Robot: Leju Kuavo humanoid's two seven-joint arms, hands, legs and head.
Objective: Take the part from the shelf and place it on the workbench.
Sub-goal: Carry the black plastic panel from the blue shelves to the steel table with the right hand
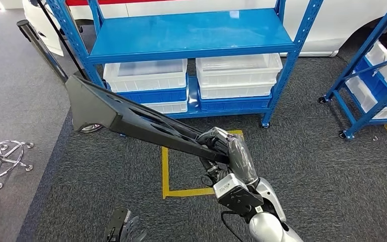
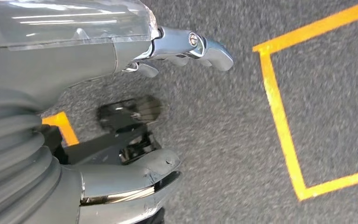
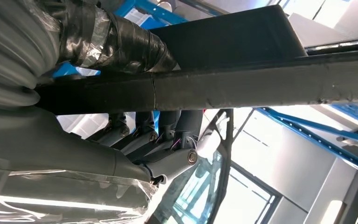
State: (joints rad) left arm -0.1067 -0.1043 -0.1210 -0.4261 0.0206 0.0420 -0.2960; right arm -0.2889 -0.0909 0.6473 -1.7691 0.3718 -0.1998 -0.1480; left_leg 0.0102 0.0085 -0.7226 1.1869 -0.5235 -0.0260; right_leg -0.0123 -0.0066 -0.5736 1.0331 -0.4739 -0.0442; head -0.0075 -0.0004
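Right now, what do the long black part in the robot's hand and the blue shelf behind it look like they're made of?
The long black part, held by the right hand: probably moulded plastic or a composite, matte with a dull sheen, cut-out slots and a scuffed edge. The blue shelf: apparently painted steel, glossy and reflective, with rows of holes punched along its posts.

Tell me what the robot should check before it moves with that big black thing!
1. Right robot hand grips the part: ok, fingers wrap its bar.
2. Part is off the shelf: ok.
3. Grip near the part's middle: not ok, it holds one end and the long end sticks out.
4. Left robot hand is free: ok, holding nothing.
5. Workbench in sight: not ok, none in view.
6. Part's wide end is clear of the shelf post: cannot tell.
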